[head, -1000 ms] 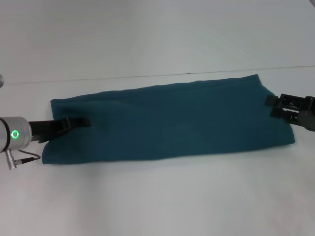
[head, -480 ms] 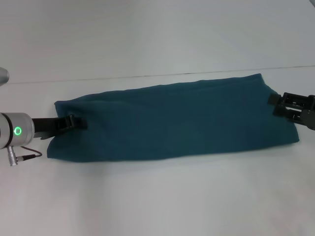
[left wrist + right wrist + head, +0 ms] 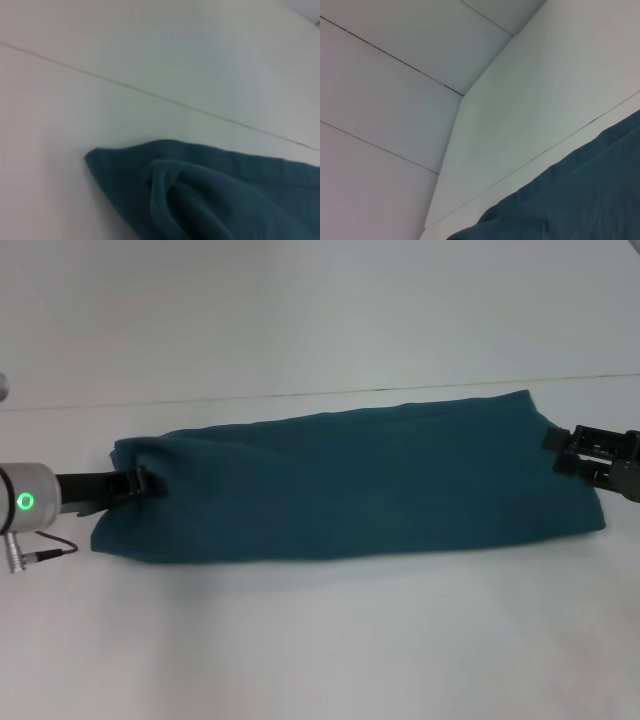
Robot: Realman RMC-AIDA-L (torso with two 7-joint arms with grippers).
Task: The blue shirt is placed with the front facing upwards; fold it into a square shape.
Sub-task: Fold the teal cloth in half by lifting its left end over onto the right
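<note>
The blue shirt [image 3: 350, 485] lies folded into a long teal band across the white table, its plain side up and no print showing. My left gripper [image 3: 155, 482] is at the band's left end, shut on a bunched fold of cloth. That raised fold of the blue shirt [image 3: 225, 200] shows in the lower part of the left wrist view. At the right end my right gripper [image 3: 553, 452] is part open above the shirt's edge. In the right wrist view only a stretch of the blue shirt [image 3: 570, 200] shows against the table.
The white table [image 3: 320, 640] extends on all sides of the shirt, with a thin seam line [image 3: 300, 395] running across just behind it. A wall and corner [image 3: 465, 95] stand beyond the table's far side.
The shirt has stayed about where it was, as has the right gripper. Its left end has bunched and risen a little, while the left arm has moved up.
</note>
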